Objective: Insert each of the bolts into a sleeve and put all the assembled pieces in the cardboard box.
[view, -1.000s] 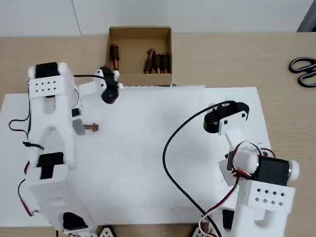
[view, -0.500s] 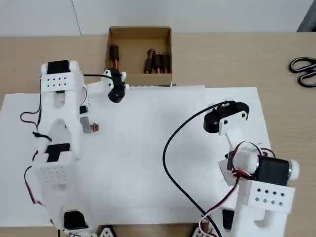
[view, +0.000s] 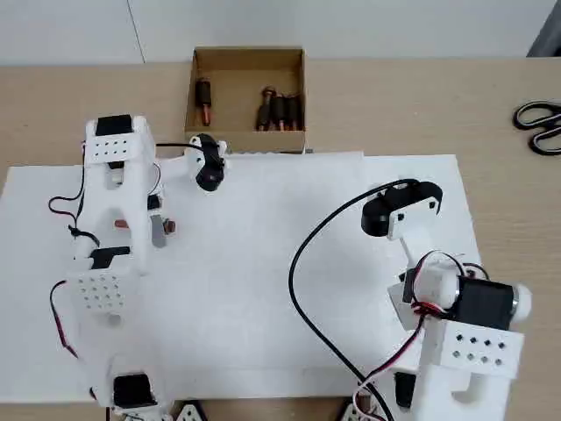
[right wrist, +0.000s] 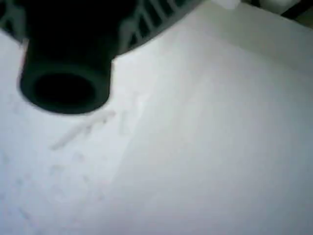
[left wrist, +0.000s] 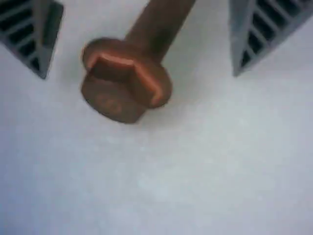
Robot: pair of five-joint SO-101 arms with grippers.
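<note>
While the left claw (left wrist: 139, 72) hung low over the white sheet (view: 263, 281), its two grey fingers (left wrist: 264, 34) stood wide apart, one on each side of the bolt (left wrist: 124, 83), and neither touched it. Each finger was a wedge of grey plastic with a ribbed inner face that narrowed to a point. The bolt lay flat on the sheet. It was copper-coloured metal with a smooth round shank, a hexagonal head and a broad round flange under the head. The shank ran back between the fingers and the head lay just past their tips. From above, this spot was on the left part of the sheet, under the white left arm (view: 110, 219).

The right claw (right wrist: 80, 22) was clamped on a sleeve (right wrist: 66, 73), a short black tube with a matt wall and a round hollow mouth. The tube stuck out past the fingers with its open end turned toward the wrist camera. I could not tell whether that end touched the sheet. The sheet was matt and faintly grainy, with a few light scuffs near the tube.

The cardboard box (view: 248, 54) stood on the pale wooden tabletop (view: 394, 96) just beyond the far edge of the sheet, open at the top. Three assembled pieces (view: 279, 110) lay side by side against its near right wall, and a fourth piece (view: 203, 98) lay apart by the left wall. A pair of black-handled scissors (view: 539, 127) lay on the tabletop at the far right.
</note>
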